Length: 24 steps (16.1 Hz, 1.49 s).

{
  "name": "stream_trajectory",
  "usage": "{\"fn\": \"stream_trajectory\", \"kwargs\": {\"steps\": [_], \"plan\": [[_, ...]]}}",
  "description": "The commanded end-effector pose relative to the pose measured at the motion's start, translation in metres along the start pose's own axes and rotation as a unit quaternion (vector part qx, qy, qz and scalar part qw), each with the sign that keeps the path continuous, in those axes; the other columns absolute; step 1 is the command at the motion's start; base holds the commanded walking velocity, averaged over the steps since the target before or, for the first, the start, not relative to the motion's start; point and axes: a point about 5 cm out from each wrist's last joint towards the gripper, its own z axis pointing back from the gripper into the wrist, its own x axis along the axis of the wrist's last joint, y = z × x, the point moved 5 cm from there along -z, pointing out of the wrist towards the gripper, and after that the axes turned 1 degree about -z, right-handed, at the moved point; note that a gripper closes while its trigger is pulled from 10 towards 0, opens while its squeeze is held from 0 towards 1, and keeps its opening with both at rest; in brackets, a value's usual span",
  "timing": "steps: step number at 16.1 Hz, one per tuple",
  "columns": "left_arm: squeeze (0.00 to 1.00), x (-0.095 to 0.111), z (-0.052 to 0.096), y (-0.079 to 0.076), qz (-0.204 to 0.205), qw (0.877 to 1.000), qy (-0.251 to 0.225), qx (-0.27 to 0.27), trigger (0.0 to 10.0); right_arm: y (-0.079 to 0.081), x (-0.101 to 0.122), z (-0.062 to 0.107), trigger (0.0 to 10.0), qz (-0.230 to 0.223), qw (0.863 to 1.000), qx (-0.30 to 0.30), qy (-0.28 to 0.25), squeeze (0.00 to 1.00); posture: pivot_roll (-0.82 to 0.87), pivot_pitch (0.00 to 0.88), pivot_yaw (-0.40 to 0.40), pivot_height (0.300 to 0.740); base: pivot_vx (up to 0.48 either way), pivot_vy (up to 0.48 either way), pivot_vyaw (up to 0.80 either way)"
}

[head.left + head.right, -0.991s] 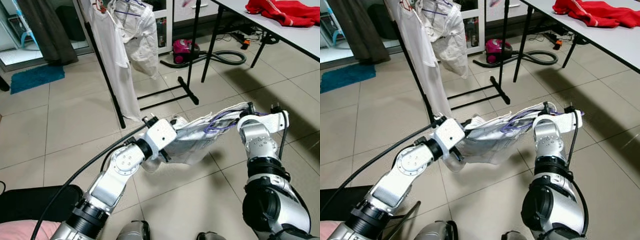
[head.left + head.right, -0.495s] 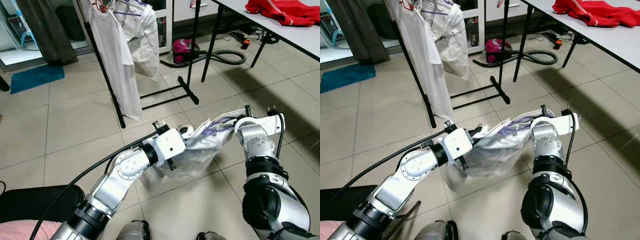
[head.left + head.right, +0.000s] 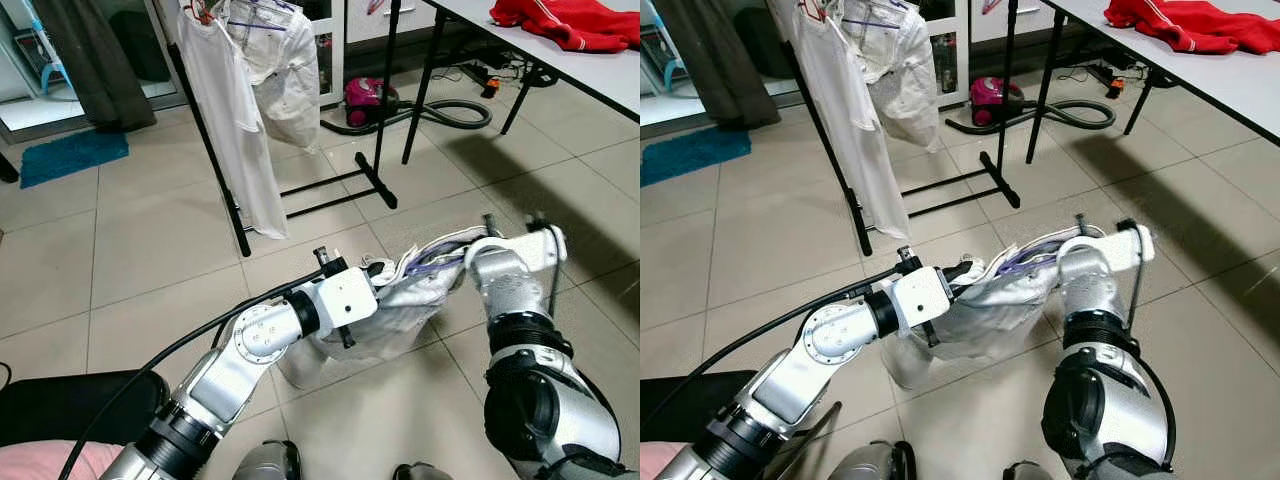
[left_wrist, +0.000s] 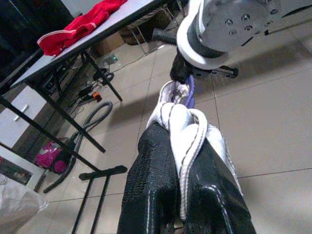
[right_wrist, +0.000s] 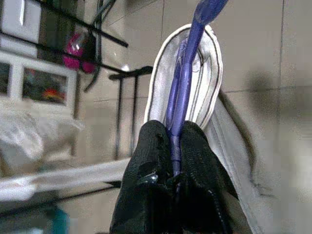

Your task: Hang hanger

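Purple hanger (image 5: 181,105), inside white garment (image 3: 400,310), low between my arms above floor tiles. Right hand (image 5: 174,146) clamps hanger; left hand (image 4: 181,161) pinches cloth. I'd lift level toward clothes rack (image 3: 215,150), hook leading.

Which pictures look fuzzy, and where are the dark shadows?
Right wrist view: soft and blurry behind the purple plastic hanger. Left wrist view: sharp on the white garment. Left eye view: clear, with a dark shadow on the tiled floor under the grey table.
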Motion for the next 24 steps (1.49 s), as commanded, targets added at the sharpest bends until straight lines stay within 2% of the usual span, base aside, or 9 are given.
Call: {"fn": "stream_trajectory", "kwargs": {"steps": [1, 5, 7, 9, 11, 16, 21, 23, 24], "plan": [[0.00, 0.035, -0.001, 0.012, -0.049, 0.996, -0.071, 0.008, 0.0, -0.006, 0.006, -0.001, 10.0, 0.060, 0.998, -0.012, -0.018, 0.00, 0.09, 0.078, 0.072, 0.740, 0.000, 0.000, 0.00], [0.00, 0.033, 0.000, 0.020, -0.060, 0.996, -0.063, 0.022, 0.0, -0.031, -0.012, 0.000, 10.0, 0.091, 0.995, -0.050, 0.010, 0.00, 0.09, 0.072, 0.066, 0.740, 0.000, 0.000, 0.00], [0.00, 0.036, -0.001, 0.020, -0.058, 0.996, -0.069, 0.020, 0.0, -0.040, -0.016, 0.001, 10.0, 0.068, 0.996, -0.061, 0.016, 0.00, 0.09, 0.072, 0.066, 0.740, 0.000, 0.000, 0.00], [0.00, 0.035, -0.001, 0.012, -0.053, 0.996, -0.070, 0.008, 0.0, -0.039, -0.018, 0.001, 10.0, -0.023, 0.997, -0.064, 0.028, 0.00, 0.09, 0.074, 0.073, 0.740, 0.000, 0.000, 0.00], [0.00, 0.037, -0.003, 0.008, -0.051, 0.996, -0.075, 0.006, 0.0, -0.036, -0.016, 0.001, 10.0, -0.004, 0.998, -0.060, 0.027, 0.00, 0.09, 0.074, 0.073, 0.740, 0.000, 0.000, 0.00], [0.00, 0.078, -0.013, 0.005, 0.042, 0.989, -0.143, -0.011, 0.0, -0.039, -0.022, 0.003, 10.0, -0.003, 0.996, -0.082, 0.020, 0.00, 0.10, 0.058, 0.069, 0.740, 0.000, 0.000, 0.00], [0.00, 0.084, -0.016, -0.007, 0.114, 0.983, -0.139, -0.042, 0.1, -0.042, -0.010, 0.001, 10.0, -0.040, 0.994, -0.099, 0.002, 0.00, 0.11, 0.060, 0.074, 0.740, 0.000, 0.000, 0.00], [0.00, 0.072, -0.020, -0.003, 0.134, 0.985, -0.102, -0.025, 0.2, -0.038, -0.012, 0.002, 10.0, -0.116, 0.988, -0.096, 0.017, 0.00, 0.11, 0.062, 0.075, 0.740, 0.000, 0.000, 0.00], [0.00, 0.056, -0.021, 0.003, 0.108, 0.992, -0.065, -0.008, 0.0, -0.034, -0.011, 0.002, 10.0, -0.156, 0.984, -0.087, 0.021, 0.00, 0.11, 0.062, 0.078, 0.740, 0.000, 0.000, 0.00]]}}
